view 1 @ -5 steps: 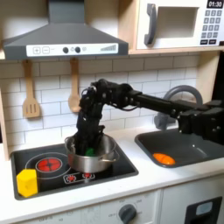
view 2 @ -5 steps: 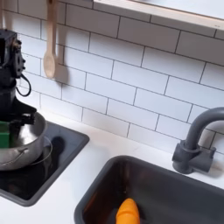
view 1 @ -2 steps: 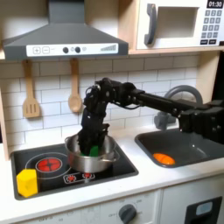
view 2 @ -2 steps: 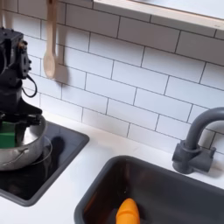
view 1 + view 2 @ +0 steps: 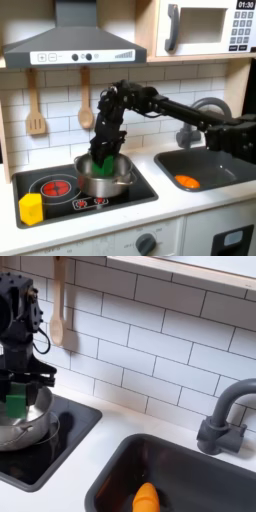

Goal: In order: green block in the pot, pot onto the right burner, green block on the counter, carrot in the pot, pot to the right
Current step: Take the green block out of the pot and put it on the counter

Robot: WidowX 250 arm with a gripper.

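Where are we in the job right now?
The pot already sits on a burner. In hand: the gripper holds the green block just above the pot's rim. Left: set it on the counter, move the carrot from the sink into the pot, slide it.

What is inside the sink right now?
The carrot lies in the sink, near its front in both exterior views. The basin's front corner is cut off in the second exterior view.

The pot [image 5: 104, 177] is shiny polished metal, the green block [image 5: 17, 403] and carrot [image 5: 146, 498] smooth matt plastic, the counter [image 5: 95, 454] pale and smooth, the wall tiles [image 5: 150, 336] glossy, the spoon [image 5: 60, 318] wooden.
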